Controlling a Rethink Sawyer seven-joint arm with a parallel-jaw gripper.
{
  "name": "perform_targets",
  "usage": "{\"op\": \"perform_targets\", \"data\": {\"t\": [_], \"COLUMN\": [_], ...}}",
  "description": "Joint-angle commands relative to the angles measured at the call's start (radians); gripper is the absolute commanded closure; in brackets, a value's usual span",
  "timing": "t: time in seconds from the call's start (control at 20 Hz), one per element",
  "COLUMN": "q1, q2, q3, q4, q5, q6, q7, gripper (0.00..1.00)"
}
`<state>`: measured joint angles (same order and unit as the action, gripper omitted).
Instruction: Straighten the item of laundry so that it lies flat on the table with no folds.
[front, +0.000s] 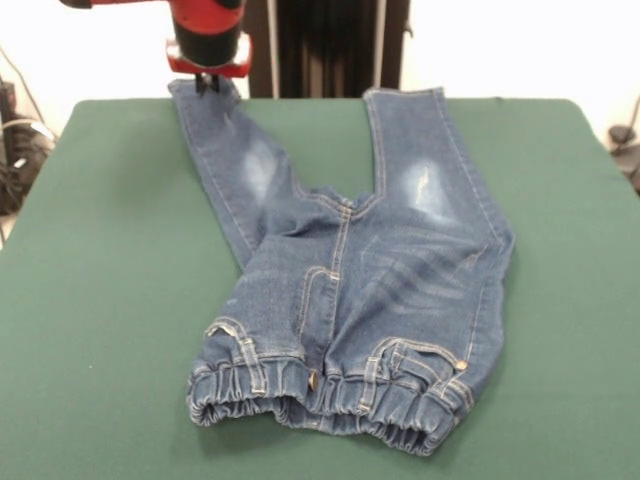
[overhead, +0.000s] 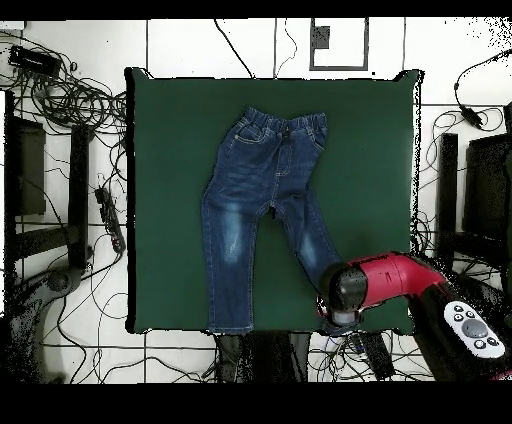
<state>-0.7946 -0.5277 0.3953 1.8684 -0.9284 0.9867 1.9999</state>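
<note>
The item of laundry (front: 380, 280), a small pair of blue jeans, lies front up on the green table (front: 110, 250), waistband nearest the camera and legs spread toward the far edge. The fabric is wrinkled around the crotch and the left hip. My gripper (front: 207, 84) is at the far end of the left leg, shut on its hem. In the overhead view the jeans (overhead: 255, 190) lie mid-table (overhead: 370, 150), and the red arm head (overhead: 350, 290) covers that leg's end and the gripper.
Both leg ends reach the table's edge on the robot's side. Cables (overhead: 70, 100) trail over the floor left of the table. Black stands (overhead: 45, 190) flank it, and a grey control box (overhead: 475, 328) sits on the arm.
</note>
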Motion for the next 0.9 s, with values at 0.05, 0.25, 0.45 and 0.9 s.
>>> {"op": "perform_targets", "data": {"t": [0.05,0.25,0.45,0.9], "q1": [0.067,0.094,0.120,0.177], "q2": [0.041,0.042,0.054,0.054], "q3": [-0.007,-0.032,-0.049,-0.101], "q4": [0.047,0.069,0.069,0.072], "q5": [0.038,0.053,0.068,0.104], "q6": [0.068,0.088,0.092,0.093], "q7": [-0.107,-0.082,-0.051,-0.015], "gripper": [1.00,1.00,1.00,1.00]}}
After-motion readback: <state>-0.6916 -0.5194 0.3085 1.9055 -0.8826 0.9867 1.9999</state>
